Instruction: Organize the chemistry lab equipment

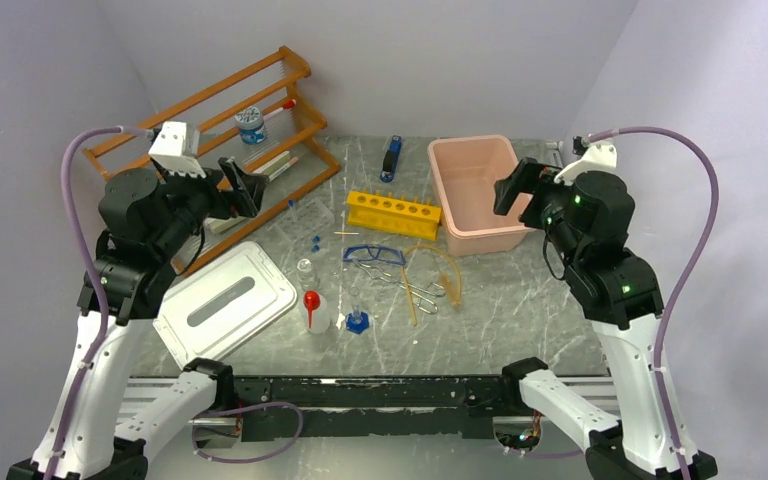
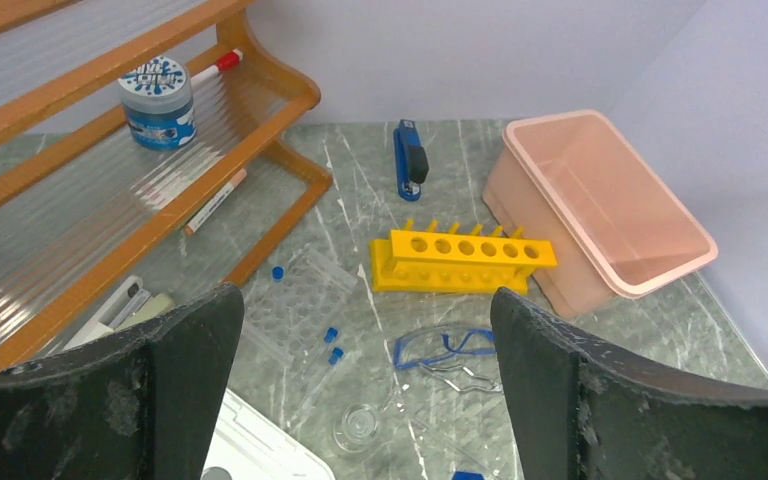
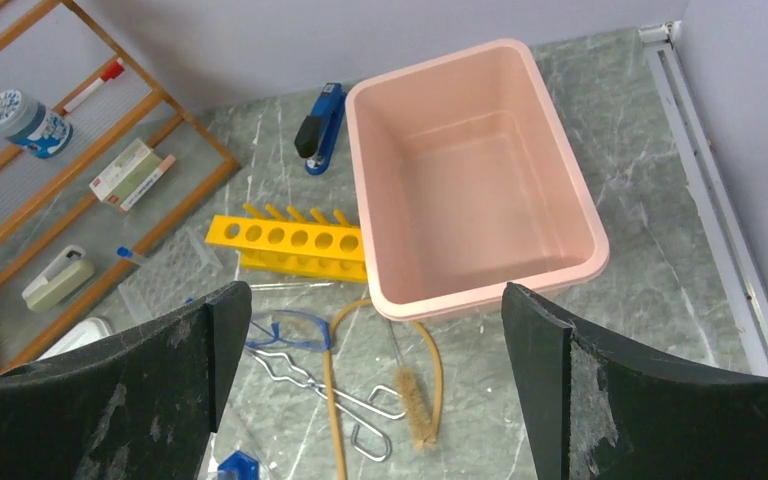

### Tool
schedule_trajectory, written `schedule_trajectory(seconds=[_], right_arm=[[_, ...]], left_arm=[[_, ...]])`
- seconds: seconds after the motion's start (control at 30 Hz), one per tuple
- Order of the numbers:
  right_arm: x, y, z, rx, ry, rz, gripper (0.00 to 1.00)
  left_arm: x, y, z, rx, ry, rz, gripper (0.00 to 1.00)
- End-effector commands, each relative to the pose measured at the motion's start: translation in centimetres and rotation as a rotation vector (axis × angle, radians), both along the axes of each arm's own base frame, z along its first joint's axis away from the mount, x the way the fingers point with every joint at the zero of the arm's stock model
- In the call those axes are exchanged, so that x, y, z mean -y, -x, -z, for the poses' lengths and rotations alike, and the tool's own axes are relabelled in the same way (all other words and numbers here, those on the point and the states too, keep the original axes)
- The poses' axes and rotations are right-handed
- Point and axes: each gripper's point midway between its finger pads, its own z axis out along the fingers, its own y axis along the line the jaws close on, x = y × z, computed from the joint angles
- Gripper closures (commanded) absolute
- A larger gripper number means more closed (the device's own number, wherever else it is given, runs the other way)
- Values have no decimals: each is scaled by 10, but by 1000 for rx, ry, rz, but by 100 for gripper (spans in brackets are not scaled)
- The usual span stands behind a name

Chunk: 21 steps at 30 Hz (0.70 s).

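While both arms hang raised over the grey marbled desk [image 1: 535, 310], the top view shows the left claw [image 1: 245, 190] and the right claw [image 1: 515, 190] spread wide, grasping nothing. Between them, mid-desk, lie the blue-framed clear goggles [image 1: 373, 254], thin metal tongs [image 1: 415, 290] and curved yellowish tubing [image 1: 447, 262], crowded together. The red-capped clear squeeze bottle [image 1: 316, 310] stands just beside a clear blue-based measuring cylinder, with a flat white lid [image 1: 225, 300] to their left. Bare desk shows at the near right.

From the left wrist, the black fingers [image 2: 185, 375] frame the goggles, and behind them a yellow rack [image 2: 460, 258] with round holes. A wooden shelf [image 2: 260, 130] fills the left side.

From the right wrist, a smooth pink tub [image 3: 570, 190] stands ahead. The tubing curves just beside its near wall, beside a bristle brush [image 3: 418, 405].
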Motion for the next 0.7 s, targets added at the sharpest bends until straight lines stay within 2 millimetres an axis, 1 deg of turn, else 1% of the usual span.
schedule_trajectory(seconds=[0.0,0.1,0.2,0.27,0.33,0.37,0.43,0.53,0.57,0.67], right_arm=[[-2,7,6,-24,7,-28,0],[-10,9,9,-31,9,-73,0],[-18,10,15,-37,6,-116,0],[-23,9,18,-39,2,-138,0],[-28,8,20,-36,-4,-159,0],[-31,8,21,-32,-7,-174,0],[-40,7,28,-34,-22,-212,0],[-51,3,38,-50,-43,-260,0],[-60,4,41,-56,-39,-310,0],[-82,4,51,-67,-18,-459,6]], left_arm=[[10,7,-24,94,44,56,3],[31,25,-42,183,63,202,3],[45,43,-60,285,111,309,3],[51,51,-65,317,137,358,3],[56,53,-63,310,156,389,3],[59,52,-59,295,163,405,3],[63,48,-45,232,186,413,3],[68,38,-19,131,253,400,3],[68,35,-9,95,277,388,3],[71,28,21,0,336,367,3]])
